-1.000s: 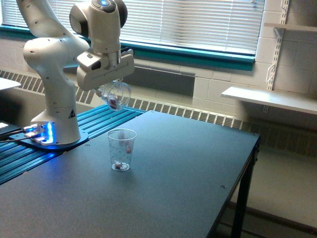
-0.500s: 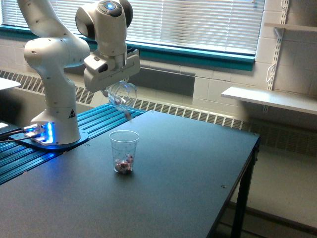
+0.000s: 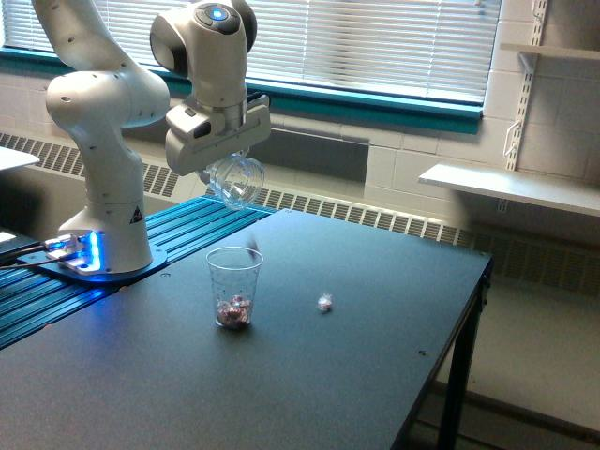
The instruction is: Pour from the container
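Gripper (image 3: 225, 167) clamps tilted container (image 3: 236, 181) (above cup (image 3: 233, 286)).

obstacles: speckled cup (image 3: 233, 288) + stray bit (image 3: 324, 304) mid worktop (image 3: 356, 375) | you've free room twd exterior view's right

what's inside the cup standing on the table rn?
The standing cup holds a small heap of pinkish bits at its bottom; the count can't be told. One similar piece lies outside it on the table.
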You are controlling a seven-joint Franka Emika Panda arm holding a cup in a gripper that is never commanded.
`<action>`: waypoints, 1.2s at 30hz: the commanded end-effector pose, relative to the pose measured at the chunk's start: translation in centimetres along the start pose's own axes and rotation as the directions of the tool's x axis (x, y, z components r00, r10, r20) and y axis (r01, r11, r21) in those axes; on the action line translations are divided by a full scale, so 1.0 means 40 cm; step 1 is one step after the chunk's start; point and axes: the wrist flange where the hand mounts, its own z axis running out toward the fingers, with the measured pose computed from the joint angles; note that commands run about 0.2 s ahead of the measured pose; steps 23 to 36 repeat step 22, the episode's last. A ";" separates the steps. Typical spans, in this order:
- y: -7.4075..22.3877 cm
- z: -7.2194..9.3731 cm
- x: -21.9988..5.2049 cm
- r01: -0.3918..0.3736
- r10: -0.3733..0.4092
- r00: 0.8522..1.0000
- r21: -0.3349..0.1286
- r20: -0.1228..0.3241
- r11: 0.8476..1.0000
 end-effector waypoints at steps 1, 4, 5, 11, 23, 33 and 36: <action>-0.010 0.008 -0.010 -0.009 0.009 1.000 -0.002 0.000 1.000; -0.010 0.007 -0.014 -0.006 0.006 1.000 0.001 0.000 1.000; -0.010 0.007 -0.016 -0.008 0.008 1.000 0.001 -0.002 1.000; -0.008 0.010 -0.022 -0.008 0.008 1.000 -0.003 -0.017 1.000; -0.012 0.021 -0.028 -0.013 0.013 0.999 0.011 -0.045 1.000; -0.012 0.021 -0.028 -0.013 0.013 0.999 0.011 -0.045 1.000; -0.012 0.021 -0.028 -0.013 0.013 0.999 0.011 -0.045 1.000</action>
